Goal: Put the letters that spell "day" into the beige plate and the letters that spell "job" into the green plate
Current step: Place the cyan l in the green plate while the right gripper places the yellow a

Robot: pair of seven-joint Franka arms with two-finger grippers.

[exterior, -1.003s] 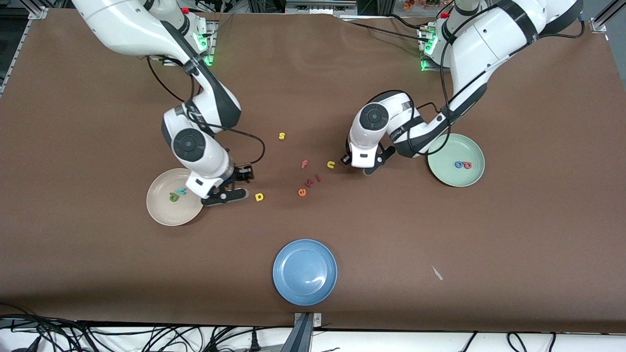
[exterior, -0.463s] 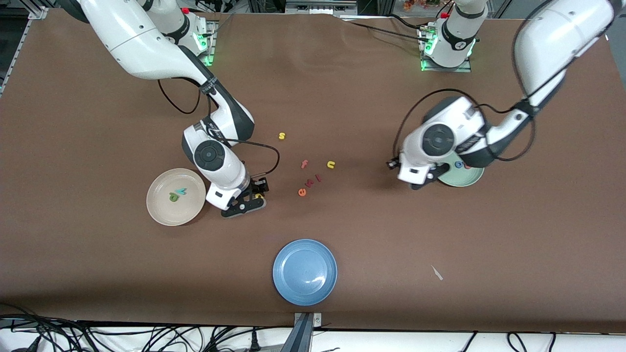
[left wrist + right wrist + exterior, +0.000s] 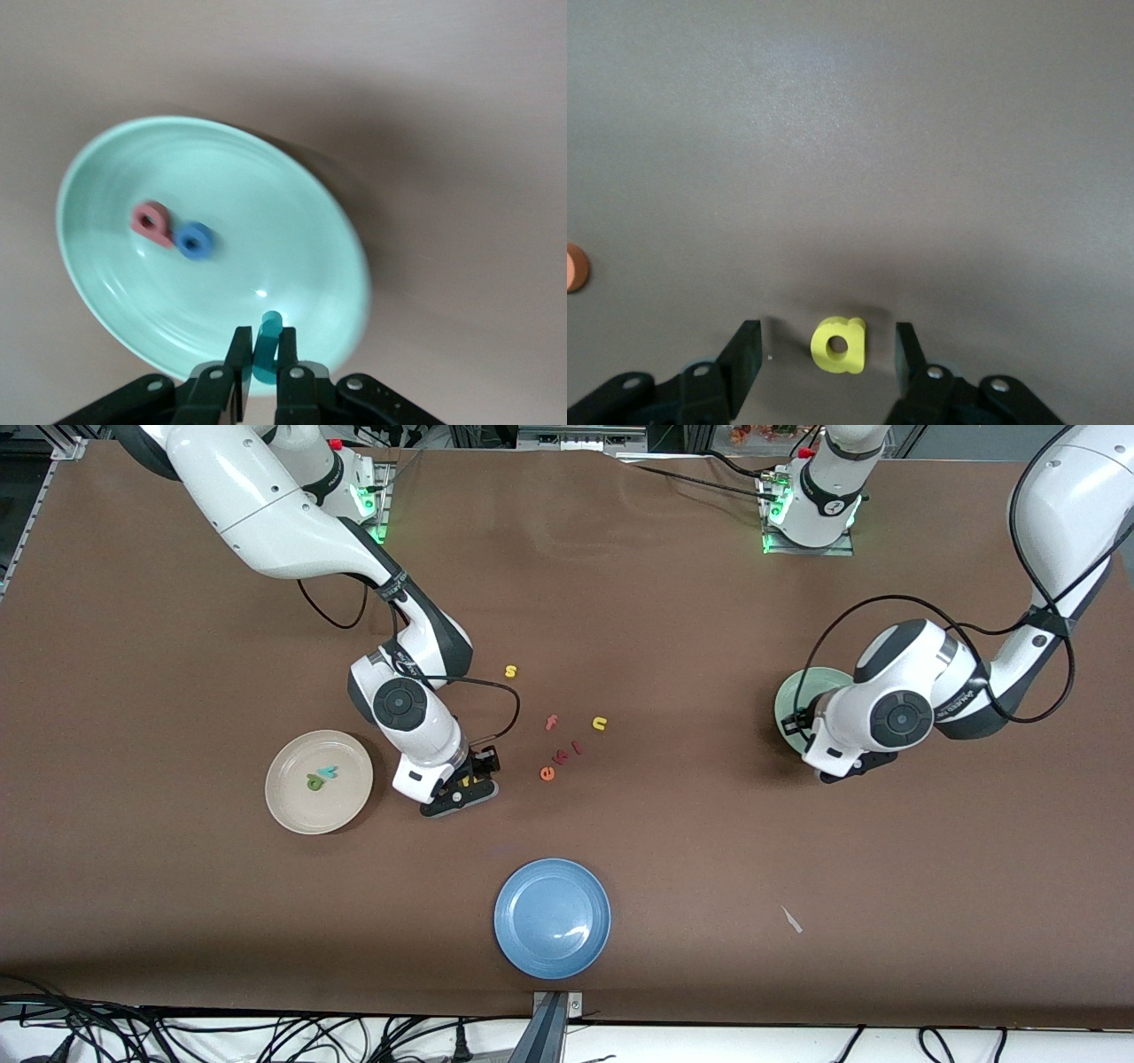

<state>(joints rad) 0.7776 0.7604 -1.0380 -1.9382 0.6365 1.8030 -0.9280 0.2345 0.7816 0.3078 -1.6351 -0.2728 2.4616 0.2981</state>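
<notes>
Brown table [image 3: 673, 850]; right gripper [image 3: 824, 354] spread wide round yellow a [image 3: 840, 345], beige plate [image 3: 292, 808] at its 9 o'clock. Left gripper [image 3: 263, 354] pinches teal j [image 3: 267, 350] over green plate [image 3: 115, 266] rim; b [image 3: 151, 223], o [image 3: 194, 241] inside.

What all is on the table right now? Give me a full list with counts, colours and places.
beige plate: 1, cream, right arm's end; holds olive d and teal y
green plate: 1, pale green, left arm's end; holds red b and blue o
blue plate: 1, nearest the front camera
yellow a: 1, on the table
loose letters: yellow s, yellow n, pink f, orange-red e and more, mid-table
right gripper: open around yellow a
left gripper: shut on teal j, over green plate
</notes>
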